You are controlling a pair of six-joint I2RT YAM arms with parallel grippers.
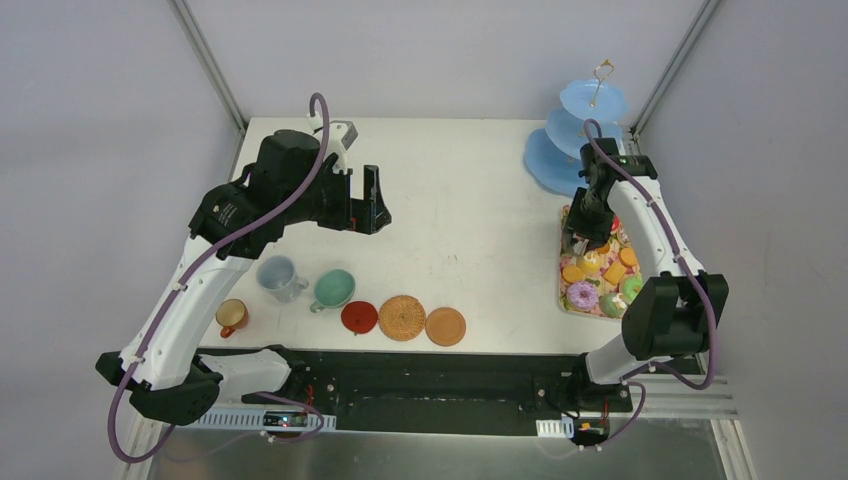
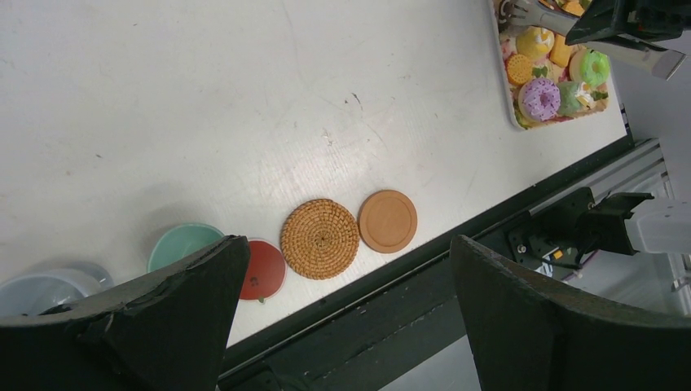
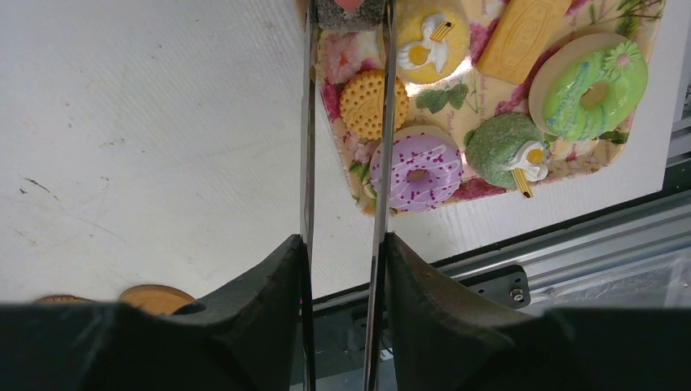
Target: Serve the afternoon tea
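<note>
Bright, even light; soft shadows

no text, brand, number or sign can be read in any of the three views. a small white label [image 1: 228,211] sits on the black joint of the left arm [image 1: 190,285], well behind the left gripper [image 1: 362,205], but its print is too small to make out.

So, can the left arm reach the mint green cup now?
Probably yes: the left tool hangs open and empty, and nothing stands between it and the mint green cup.
</note>
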